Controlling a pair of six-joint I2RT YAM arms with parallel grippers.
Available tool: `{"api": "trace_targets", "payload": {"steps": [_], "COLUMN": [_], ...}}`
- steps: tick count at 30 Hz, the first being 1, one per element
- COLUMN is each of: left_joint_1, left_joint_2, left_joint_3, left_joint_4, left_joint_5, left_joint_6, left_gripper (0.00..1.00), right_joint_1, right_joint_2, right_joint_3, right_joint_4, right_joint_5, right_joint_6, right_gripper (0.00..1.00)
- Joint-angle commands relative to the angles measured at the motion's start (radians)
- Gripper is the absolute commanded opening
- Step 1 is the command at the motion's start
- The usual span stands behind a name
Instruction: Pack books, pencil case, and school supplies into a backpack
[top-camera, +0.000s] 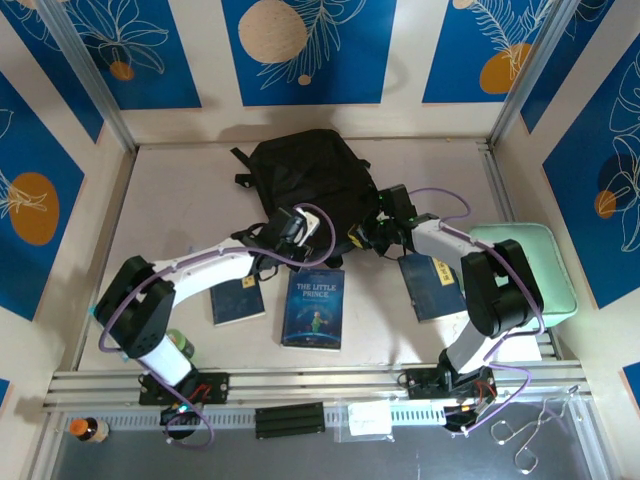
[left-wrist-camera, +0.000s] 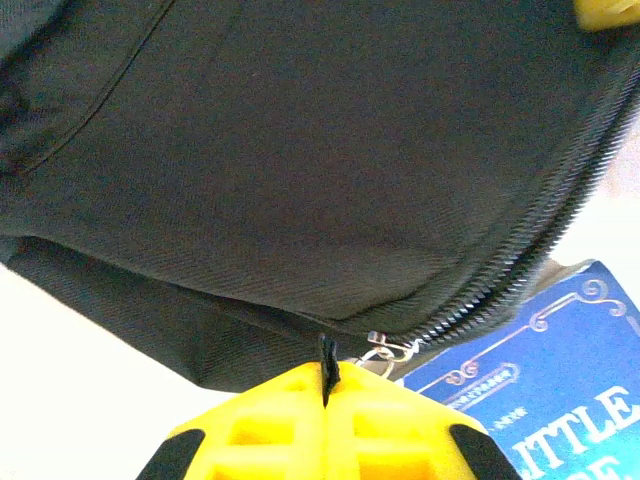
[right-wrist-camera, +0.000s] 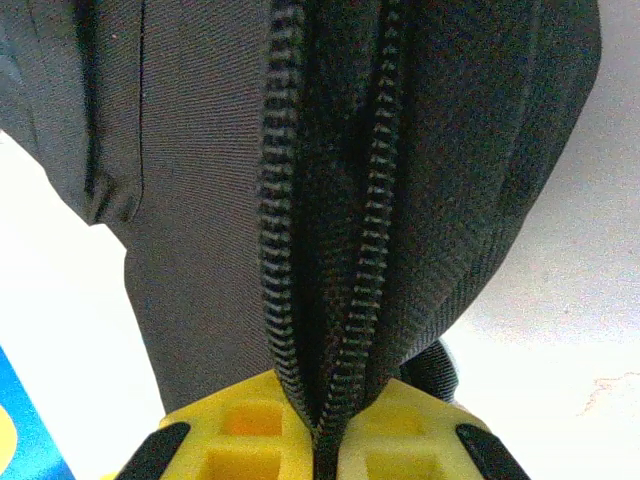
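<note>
We have the backpack (top-camera: 305, 180) at twelve o'clock on the counter (top-camera: 180, 200), with the books (top-camera: 238, 300) lying toward six. The left jaws are pressed together on the zip pull (left-wrist-camera: 327, 358). The right jaws are clamped on the zip (right-wrist-camera: 330, 300) where its two rows of teeth meet. As we judge it, the right should hold the fabric taut while the left draws the pull along the teeth. The middle book (top-camera: 313, 308) reads "THE LITTLE PRINCE".

Bench (top-camera: 175, 200) free at frame left and upper right of the backpack (top-camera: 300, 170). Lower centre cluttered: left book (top-camera: 238, 300), Little Prince book (top-camera: 314, 308), right book (top-camera: 430, 290), narrow gaps between. Mint box (top-camera: 545, 270) blocks right edge. Both arms cross the book-to-backpack strip. Left tool (top-camera: 300, 222) and right tool (top-camera: 372, 236) are clamped on the backpack's lower edge.
</note>
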Motion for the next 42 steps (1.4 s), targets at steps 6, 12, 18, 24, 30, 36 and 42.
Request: {"api": "trace_targets", "payload": {"steps": [6,12,18,24,30,36,42], "left_joint_1": [0.065,0.133,0.243,0.307,0.383,0.427,0.432], "left_joint_2": [0.036,0.023,0.040,0.145,0.222,0.262,0.275], "left_joint_3": [0.017,0.008,0.014,0.141,0.234,0.286,0.289], "left_joint_4": [-0.101,-0.062,-0.044,-0.146,-0.172,-0.167,-0.123], "left_joint_5": [-0.112,-0.070,-0.007,-0.064,-0.064,-0.061,0.003], "left_joint_6": [-0.035,-0.057,-0.166,-0.237,-0.263,-0.279,-0.236], "left_gripper": [0.00,0.00,0.00,0.00,0.00,0.00,0.00], "right_joint_1": [-0.007,-0.007,-0.010,-0.014,-0.024,-0.024,-0.020], "right_joint_2": [-0.080,-0.087,-0.091,-0.097,-0.116,-0.141,-0.148], "right_joint_3": [-0.002,0.000,-0.009,-0.021,-0.030,-0.047,-0.059], "right_joint_4": [-0.008,-0.009,-0.002,0.011,0.018,0.027,0.034], "right_joint_5": [0.090,0.094,0.085,0.073,0.056,0.048,0.043], "right_joint_6": [-0.016,-0.018,-0.022,-0.020,-0.016,-0.015,-0.011], "right_gripper": [0.08,0.09,0.09,0.09,0.09,0.09,0.09]}}
